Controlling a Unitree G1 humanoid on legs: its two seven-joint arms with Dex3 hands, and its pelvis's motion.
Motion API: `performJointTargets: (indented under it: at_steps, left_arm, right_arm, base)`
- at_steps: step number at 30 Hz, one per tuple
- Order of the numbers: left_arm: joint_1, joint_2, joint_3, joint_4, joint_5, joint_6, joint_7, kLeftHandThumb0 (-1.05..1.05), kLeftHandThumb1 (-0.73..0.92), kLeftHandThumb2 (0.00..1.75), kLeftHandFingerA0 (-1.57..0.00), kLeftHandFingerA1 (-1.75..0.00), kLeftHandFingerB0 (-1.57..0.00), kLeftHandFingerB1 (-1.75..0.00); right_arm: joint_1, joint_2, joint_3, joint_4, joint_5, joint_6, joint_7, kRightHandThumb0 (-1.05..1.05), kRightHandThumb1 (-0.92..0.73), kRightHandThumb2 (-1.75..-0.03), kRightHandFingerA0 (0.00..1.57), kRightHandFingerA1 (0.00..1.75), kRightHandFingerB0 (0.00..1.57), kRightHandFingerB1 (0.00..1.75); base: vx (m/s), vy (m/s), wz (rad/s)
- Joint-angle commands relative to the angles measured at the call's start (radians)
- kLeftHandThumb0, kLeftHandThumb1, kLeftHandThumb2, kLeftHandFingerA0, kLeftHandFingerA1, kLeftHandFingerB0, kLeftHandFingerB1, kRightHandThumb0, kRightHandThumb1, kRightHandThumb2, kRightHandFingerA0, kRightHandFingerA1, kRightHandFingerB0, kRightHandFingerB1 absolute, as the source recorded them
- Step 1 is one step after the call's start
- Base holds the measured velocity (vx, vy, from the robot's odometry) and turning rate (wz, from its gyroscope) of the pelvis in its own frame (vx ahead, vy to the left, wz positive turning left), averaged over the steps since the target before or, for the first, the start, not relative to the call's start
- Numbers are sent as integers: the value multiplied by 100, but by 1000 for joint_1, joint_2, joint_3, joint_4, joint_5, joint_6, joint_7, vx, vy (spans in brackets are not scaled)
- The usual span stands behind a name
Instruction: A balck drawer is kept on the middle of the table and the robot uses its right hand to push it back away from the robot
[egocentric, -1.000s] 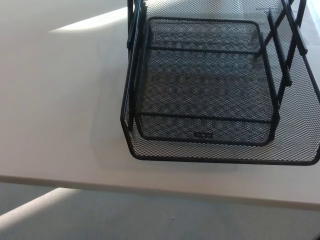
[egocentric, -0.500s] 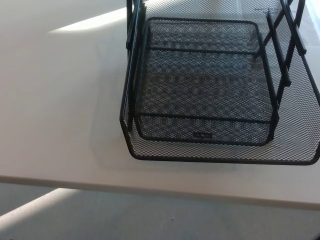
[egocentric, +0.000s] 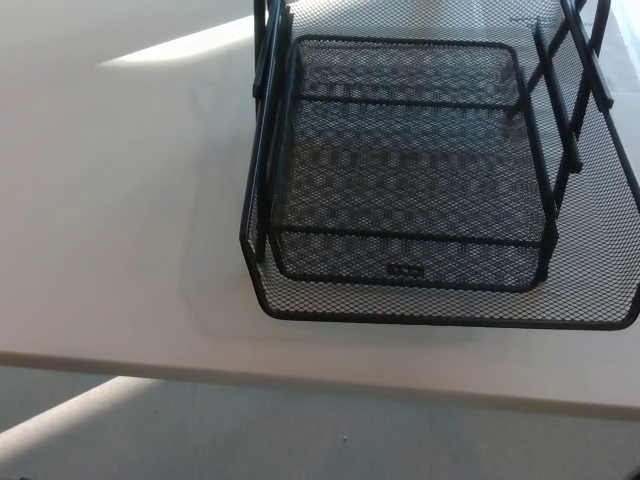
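A black wire-mesh drawer (egocentric: 410, 180) sits on the white table (egocentric: 120, 200), filling the upper right of the head view. It has stacked mesh trays held in a black frame with upright bars at its left and right sides. Its front rim (egocentric: 440, 318) lies close to the table's near edge. A small label (egocentric: 405, 269) shows on the inner tray's front. Neither of my hands shows in the picture.
The table's near edge (egocentric: 300, 378) runs across the lower part of the view, with grey floor (egocentric: 250, 430) below it. A bright strip of sunlight (egocentric: 180, 45) lies on the table at the upper left. The drawer's right side runs out of frame.
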Motion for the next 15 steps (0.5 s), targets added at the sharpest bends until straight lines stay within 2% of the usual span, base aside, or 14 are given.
performJointTargets:
  at_steps: [1, 4, 6, 15]
  left_arm:
    - [-12, 24, -5, 19, 19, -32, -18, -57, 71, 63, -49, -40, -34, -34]
    - [-12, 24, -2, 20, 15, -29, -22, -56, 72, 63, -48, -39, -33, -33]
    - [-13, 25, -2, 22, 15, -30, -24, -56, 72, 63, -48, -39, -33, -33]
    - [-16, 17, -8, 18, 21, -23, -17, -55, 75, 63, -50, -39, -36, -33]
  right_arm:
    - [297, -275, -493, -772, 507, -54, 492, -47, -76, -64, 56, 44, 38, 37]
    - [242, -333, -486, -812, 568, -5, 542, -45, -80, -64, 58, 43, 41, 36]
    - [214, -362, -487, -829, 596, 30, 561, -48, -76, -65, 56, 43, 39, 36]
    - [-97, -532, -358, -859, 766, 147, 590, -44, -76, -63, 57, 44, 39, 36]
  base:
    - [0, 0, 0]
    - [0, 0, 0]
    - [0, 0, 0]
    - [0, 0, 0]
